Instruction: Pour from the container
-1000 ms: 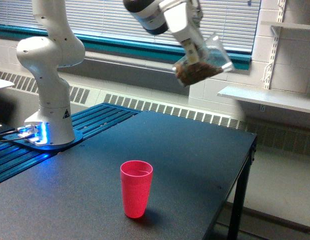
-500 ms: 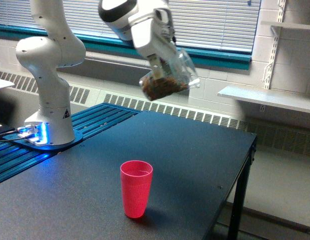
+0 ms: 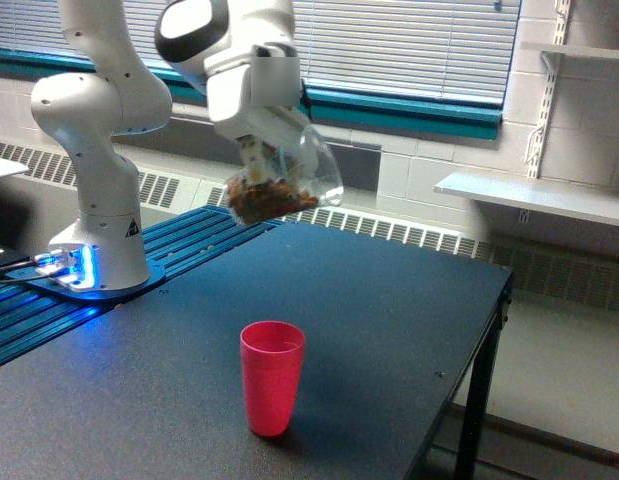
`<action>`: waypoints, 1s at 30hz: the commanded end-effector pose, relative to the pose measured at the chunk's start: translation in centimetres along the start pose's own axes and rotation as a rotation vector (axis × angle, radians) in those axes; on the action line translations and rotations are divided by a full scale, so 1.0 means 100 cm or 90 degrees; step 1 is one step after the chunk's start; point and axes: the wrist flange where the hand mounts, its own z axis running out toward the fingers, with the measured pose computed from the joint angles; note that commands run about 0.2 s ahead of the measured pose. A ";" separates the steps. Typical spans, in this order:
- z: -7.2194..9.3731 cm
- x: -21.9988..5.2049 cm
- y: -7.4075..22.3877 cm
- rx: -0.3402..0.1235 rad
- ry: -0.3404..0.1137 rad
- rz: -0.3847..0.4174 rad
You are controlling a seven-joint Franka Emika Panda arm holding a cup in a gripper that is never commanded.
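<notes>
Positioning is the step in hand, as I judge it: the container [image 3: 281, 187] hangs tilted in the air, well above the table [image 3: 389, 310] and above the pink cup [image 3: 272, 376] in the view, with its brown pieces gathered at the low left end and its mouth toward the exterior view's right. To do it well I would bring that mouth directly over the cup opening before tilting further, then rotate slowly so the pieces slide rather than tumble out in a clump. The gripper [image 3: 257, 150] is clamped on the container; the fingers themselves are mostly hidden behind the glass.

Surroundings, largest first: the window blinds [image 3: 409, 40] across the far wall; the arm's white base column [image 3: 99, 170] at far left on a blue slatted platform [image 3: 179, 245]; a wall shelf [image 3: 539, 195] at right. The table is bare near the cup, so nothing obstructs the descent. The cup stands upright, unsecured and light-looking; a falling clump could tip it.
</notes>
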 end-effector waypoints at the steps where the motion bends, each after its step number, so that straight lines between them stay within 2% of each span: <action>1: 0.004 -0.010 0.020 -0.006 -0.004 0.003; 14: 0.021 -0.037 0.044 -0.042 -0.042 -0.016; 30: 0.037 -0.056 0.050 -0.089 -0.075 -0.040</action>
